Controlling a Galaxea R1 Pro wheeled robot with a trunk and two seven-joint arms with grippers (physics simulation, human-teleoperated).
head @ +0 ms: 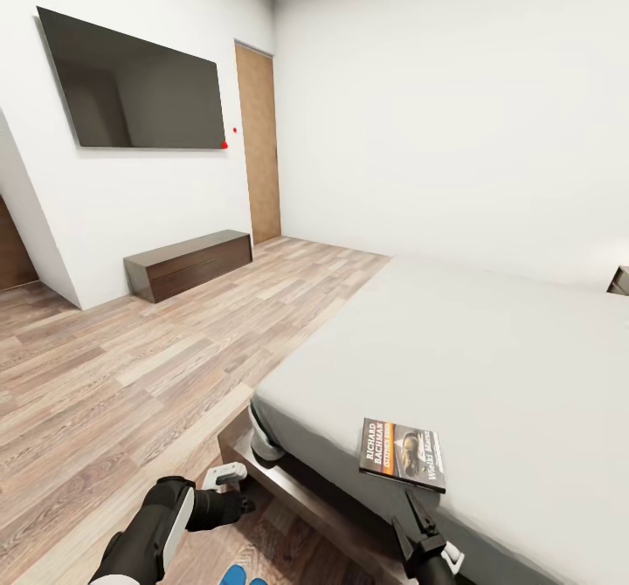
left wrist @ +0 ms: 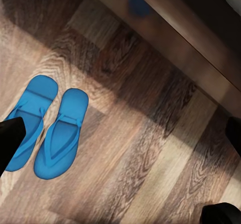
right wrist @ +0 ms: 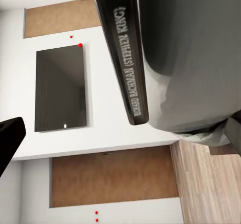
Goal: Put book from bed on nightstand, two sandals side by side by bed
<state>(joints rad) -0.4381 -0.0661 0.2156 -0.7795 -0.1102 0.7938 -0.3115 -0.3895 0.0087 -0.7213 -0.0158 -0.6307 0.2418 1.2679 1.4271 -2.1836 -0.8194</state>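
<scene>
The book [head: 402,454] lies flat on the pale grey mattress of the bed [head: 489,349], close to its near edge. My right gripper [head: 419,515] is open just below that edge, fingers pointing up at the book. In the right wrist view the book's spine [right wrist: 125,58] stands ahead between the spread fingertips [right wrist: 7,143], untouched. The two sandals [left wrist: 35,121] [left wrist: 63,133] lie side by side on the wood floor next to the dark bed frame [left wrist: 201,58]. My left gripper [head: 231,483] hangs open above them with nothing in it. Blue sandal tips [head: 234,576] peek in at the head view's lower edge.
A black TV [head: 135,83] hangs on the left wall above a long dark brown bench [head: 188,264]. A wooden door [head: 259,144] stands in the far corner. Wood-plank floor [head: 131,367] stretches left of the bed. A brown furniture corner [head: 619,280] shows beyond the mattress at far right.
</scene>
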